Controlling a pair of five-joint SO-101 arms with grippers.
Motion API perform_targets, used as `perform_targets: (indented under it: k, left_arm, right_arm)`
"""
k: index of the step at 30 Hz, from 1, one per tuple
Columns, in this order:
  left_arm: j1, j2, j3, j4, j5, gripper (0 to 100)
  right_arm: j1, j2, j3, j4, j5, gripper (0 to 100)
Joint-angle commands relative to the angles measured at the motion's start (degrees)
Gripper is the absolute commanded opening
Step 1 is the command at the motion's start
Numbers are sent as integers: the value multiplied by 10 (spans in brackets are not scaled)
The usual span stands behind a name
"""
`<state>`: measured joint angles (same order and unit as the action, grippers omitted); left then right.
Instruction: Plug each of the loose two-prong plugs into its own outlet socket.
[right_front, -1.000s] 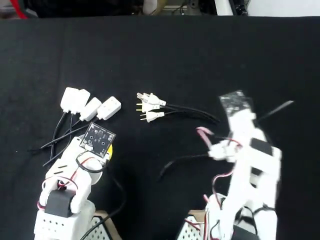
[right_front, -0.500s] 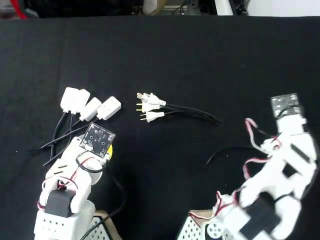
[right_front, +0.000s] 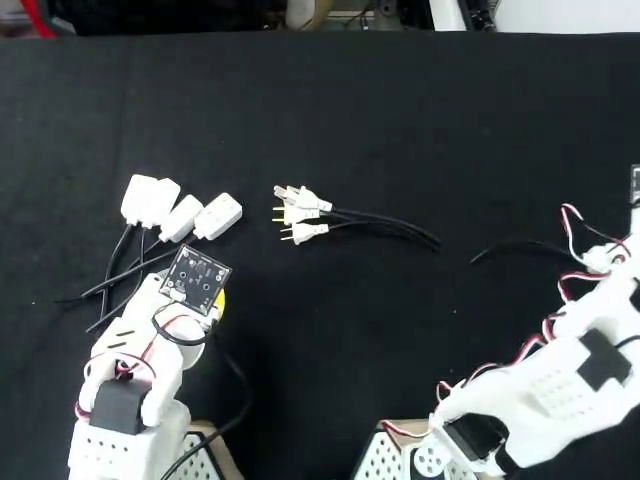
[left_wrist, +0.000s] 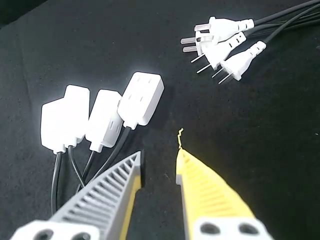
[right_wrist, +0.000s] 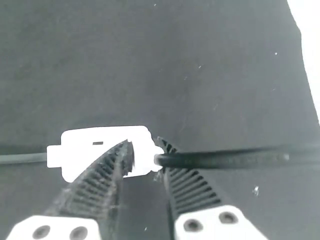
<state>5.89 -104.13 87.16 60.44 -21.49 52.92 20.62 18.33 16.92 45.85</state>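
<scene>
— Seen from above, where does everything lie?
— Four outlet sockets (right_front: 180, 212) sit fanned together on the black worktop (right_front: 380, 110). They are just ahead of my left arm (right_front: 130, 350), so that arm is well placed to steady one. Four loose plugs (right_front: 298, 212) lie bunched beside them with their prongs pointing at the sockets and their black leads trailing away. My right arm (right_front: 570, 380) is out at the worktop's edge, well apart from both groups. A black cable (right_front: 512, 245) runs toward it.

— And your left wrist camera?
— My left end effector (left_wrist: 159, 159) is spread, with nothing between its grey and yellow fingers. It hovers just short of the nearest socket (left_wrist: 141, 98). The sockets are white, blocky and round-cornered, each on a dark lead. The plugs are slim and white, with bare metal prongs.

— The right wrist?
— My right end effector (right_wrist: 145, 152) is pinching a white plug body (right_wrist: 90, 150) at its cable end, where the black lead leaves it. I judge it to be already joined to a white socket, with a cable leaving each end of the pair. It hangs over the dark worktop.
</scene>
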Motion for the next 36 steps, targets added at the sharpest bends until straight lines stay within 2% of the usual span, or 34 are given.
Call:
perform_targets:
  k: [1, 5, 10, 16, 18, 21, 24, 30, 36]
  left_arm:
    - [3, -4, -13, -8, 1, 127]
    - [3, -4, -13, -8, 1, 127]
    - [3, -4, -12, -8, 1, 127]
    - [5, -4, -11, -8, 1, 127]
    - [5, -4, -11, -8, 1, 127]
    - [6, -4, -10, -8, 1, 127]
    - [6, -4, -10, -8, 1, 127]
    - [4, -4, -11, -8, 1, 127]
    - [3, -4, -11, -8, 1, 127]
  right_arm:
    - [8, 21, -6, 3, -9, 20]
    - [5, 25, -27, 63, -25, 48]
    - [6, 58, -91, 136, -41, 12]
    - [17, 138, -185, 197, -40, 19]
    - [19, 152, -211, 222, -47, 78]
    - [24, 152, -237, 271, -84, 230]
    - [22, 152, -265, 329, -70, 336]
    - [19, 152, -337, 445, -73, 357]
    - [4, 151, -474, 664, -73, 355]
